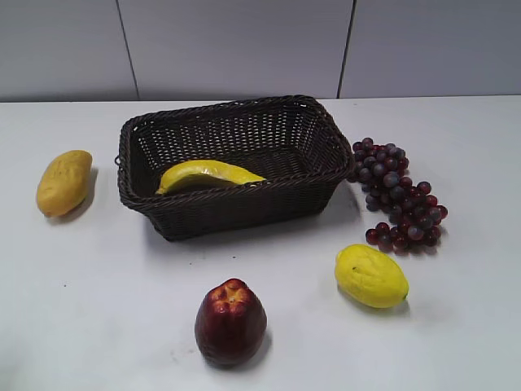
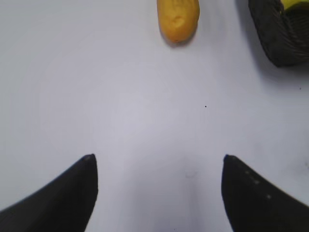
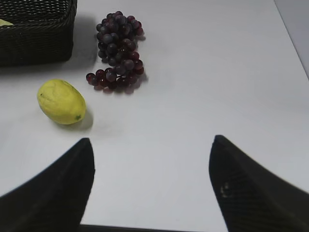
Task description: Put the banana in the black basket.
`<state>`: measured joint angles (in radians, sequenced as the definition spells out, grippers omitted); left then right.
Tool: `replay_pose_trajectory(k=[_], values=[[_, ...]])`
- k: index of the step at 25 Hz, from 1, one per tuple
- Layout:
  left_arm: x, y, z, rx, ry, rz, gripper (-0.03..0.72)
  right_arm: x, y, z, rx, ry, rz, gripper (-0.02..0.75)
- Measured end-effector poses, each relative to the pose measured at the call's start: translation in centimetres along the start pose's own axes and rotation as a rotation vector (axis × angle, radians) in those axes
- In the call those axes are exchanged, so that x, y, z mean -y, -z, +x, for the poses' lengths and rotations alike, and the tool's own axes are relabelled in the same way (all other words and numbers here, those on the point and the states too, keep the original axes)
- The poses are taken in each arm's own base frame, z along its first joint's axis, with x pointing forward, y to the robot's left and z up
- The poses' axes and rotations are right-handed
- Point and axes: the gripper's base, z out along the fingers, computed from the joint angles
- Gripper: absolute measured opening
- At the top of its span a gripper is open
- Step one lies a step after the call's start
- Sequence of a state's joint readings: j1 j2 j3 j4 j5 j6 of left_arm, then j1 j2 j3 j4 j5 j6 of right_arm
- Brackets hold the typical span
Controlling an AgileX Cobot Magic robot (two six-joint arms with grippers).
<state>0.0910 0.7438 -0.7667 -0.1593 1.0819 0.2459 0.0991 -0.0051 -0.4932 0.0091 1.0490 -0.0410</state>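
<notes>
The yellow banana [image 1: 207,173] lies inside the black basket [image 1: 244,208], resting on its floor toward the front left. The basket stands at the middle of the white table. In the left wrist view a corner of the basket [image 2: 280,36] shows at the top right with a sliver of the banana [image 2: 295,4] in it. In the right wrist view the basket [image 3: 38,38] is at the top left. My left gripper [image 2: 157,159] is open and empty over bare table. My right gripper [image 3: 150,142] is open and empty over bare table. Neither gripper shows in the exterior view.
An orange-yellow mango-like fruit [image 1: 63,182] lies left of the basket, also in the left wrist view [image 2: 178,19]. Dark grapes [image 1: 399,195] lie to the right, a lemon [image 1: 370,275] in front right, a red apple-like fruit [image 1: 230,322] in front. The table's right edge [image 3: 292,38] is near.
</notes>
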Motion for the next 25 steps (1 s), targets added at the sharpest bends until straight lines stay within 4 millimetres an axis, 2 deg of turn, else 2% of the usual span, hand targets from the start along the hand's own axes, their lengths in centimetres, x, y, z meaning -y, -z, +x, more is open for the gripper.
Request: replay_pose_trajectory(k=[7,12,18,25], values=[[1.2,3.6,6.3,0.235,-0.032,-0.082,0.593,0.0,0.0,0.0,0.0,0.0,0.0,0.591],[1.7,4.9,9.3,0.375,-0.058,-0.135,0.593,0.0,0.0,0.0,0.0,0.0,0.0,0.591],[1.7,3.1,10.6,0.359,-0.054,-0.13,0.593,0.0,0.0,0.0,0.0,0.0,0.0,0.591],[1.6,2.9,10.5,0.369,-0.053,-0.13,0.593,0.0,0.0,0.0,0.0,0.0,0.0,0.591]])
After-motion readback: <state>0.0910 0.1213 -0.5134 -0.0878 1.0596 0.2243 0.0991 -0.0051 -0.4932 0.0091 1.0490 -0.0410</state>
